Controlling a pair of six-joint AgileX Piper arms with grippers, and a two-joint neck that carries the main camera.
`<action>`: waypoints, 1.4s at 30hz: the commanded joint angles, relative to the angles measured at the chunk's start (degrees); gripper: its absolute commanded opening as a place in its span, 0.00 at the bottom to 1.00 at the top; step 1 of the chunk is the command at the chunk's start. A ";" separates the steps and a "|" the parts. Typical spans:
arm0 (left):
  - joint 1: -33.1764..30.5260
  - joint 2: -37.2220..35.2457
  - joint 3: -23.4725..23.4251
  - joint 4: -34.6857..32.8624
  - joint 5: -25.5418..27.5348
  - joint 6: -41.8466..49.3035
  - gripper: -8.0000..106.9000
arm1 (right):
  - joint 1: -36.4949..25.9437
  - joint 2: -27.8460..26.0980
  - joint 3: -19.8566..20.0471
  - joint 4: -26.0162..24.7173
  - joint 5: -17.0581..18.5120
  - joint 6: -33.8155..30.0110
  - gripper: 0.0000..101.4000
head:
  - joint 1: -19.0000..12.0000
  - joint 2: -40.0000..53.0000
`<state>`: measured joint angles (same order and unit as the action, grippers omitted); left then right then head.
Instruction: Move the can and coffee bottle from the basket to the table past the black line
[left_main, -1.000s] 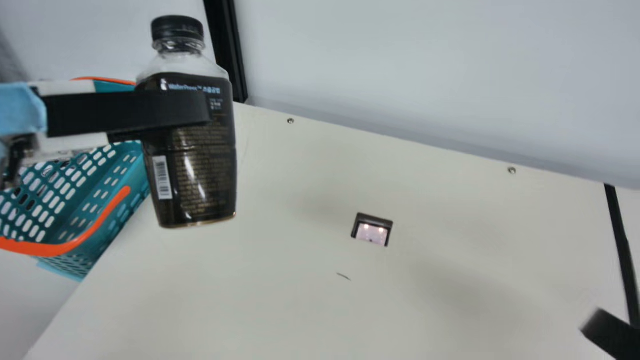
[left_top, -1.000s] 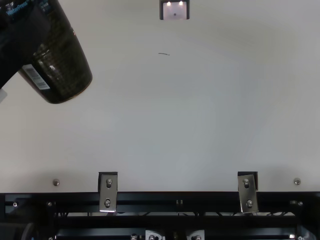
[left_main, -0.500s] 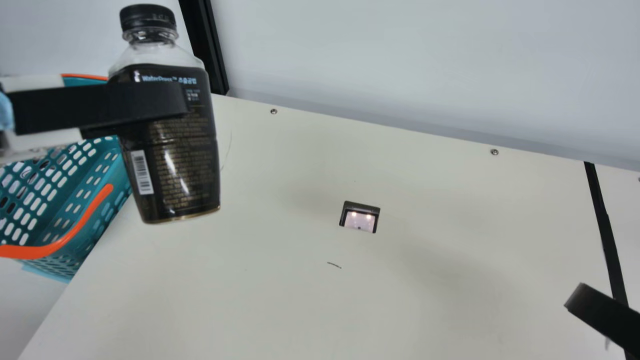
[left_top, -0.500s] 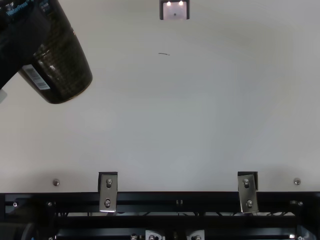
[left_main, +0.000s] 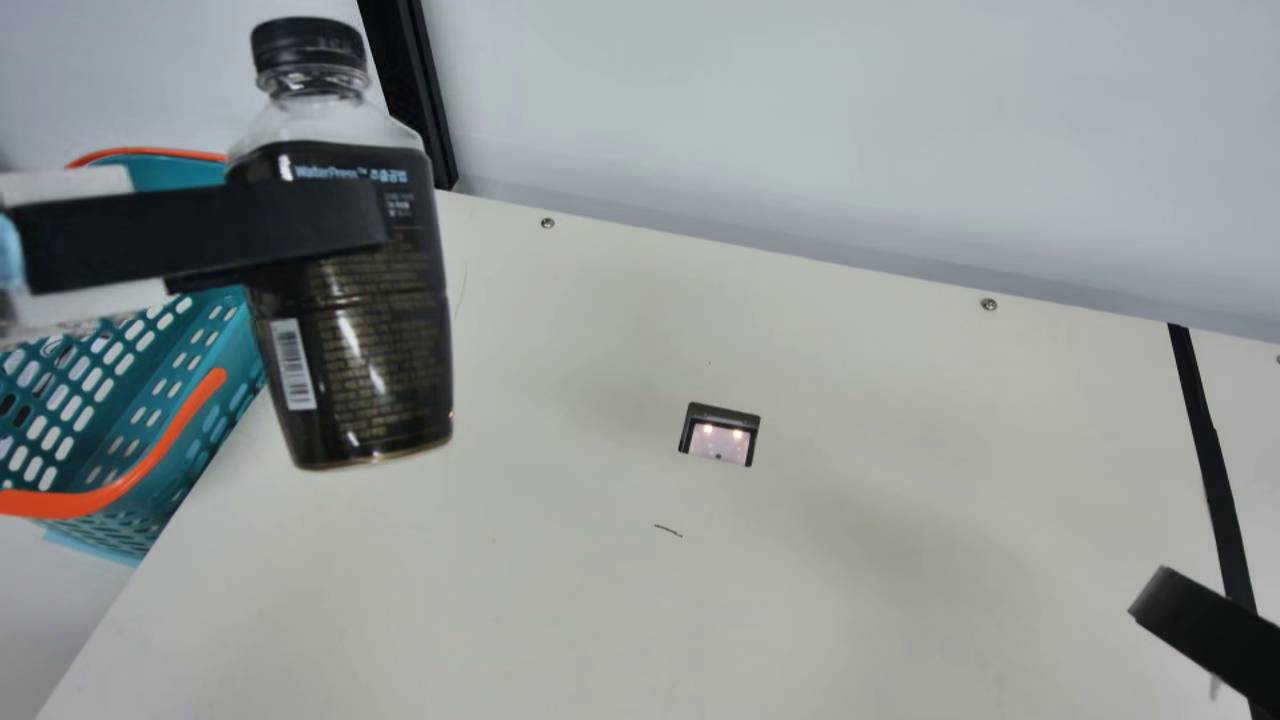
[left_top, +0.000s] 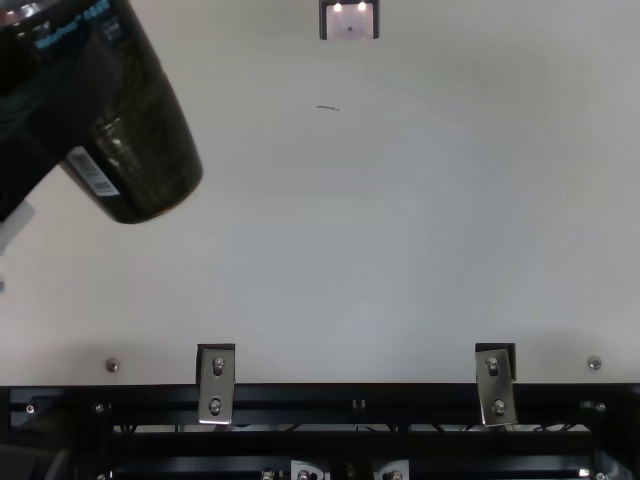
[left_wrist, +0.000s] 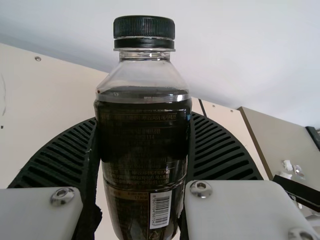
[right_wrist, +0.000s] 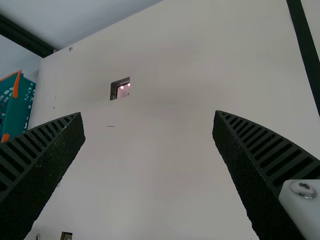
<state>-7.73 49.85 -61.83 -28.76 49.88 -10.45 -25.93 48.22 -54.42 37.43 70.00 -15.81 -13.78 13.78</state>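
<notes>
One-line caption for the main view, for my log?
Left gripper holding the coffee bottle aloft before the teal basket, with the black line toward the table's right side.

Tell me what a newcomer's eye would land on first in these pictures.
Probably the big, dark coffee bottle with its black cap, held in the left tool at the main view's left. The teal basket with its orange rim stands out next, partly behind the bottle. After that, the black line stands out against the cream table toward the main view's right edge.
</notes>
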 joint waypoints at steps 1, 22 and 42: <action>-2.72 0.15 -0.44 1.31 -0.63 -2.77 0.16 | 0.00 0.00 0.00 0.00 0.00 0.00 1.00 | -0.29 -0.71; -24.45 8.95 -10.88 13.19 -8.24 -22.43 0.16 | 0.00 0.00 0.00 0.00 0.00 0.00 1.00 | -0.29 -0.71; -26.49 9.55 -11.47 13.20 -8.21 -23.51 0.16 | 0.00 0.00 0.00 0.00 0.00 0.00 1.00 | -0.29 -0.71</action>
<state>-34.51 59.31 -73.34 -14.84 41.63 -34.62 -25.93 48.22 -54.42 37.43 70.00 -15.81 -13.78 13.78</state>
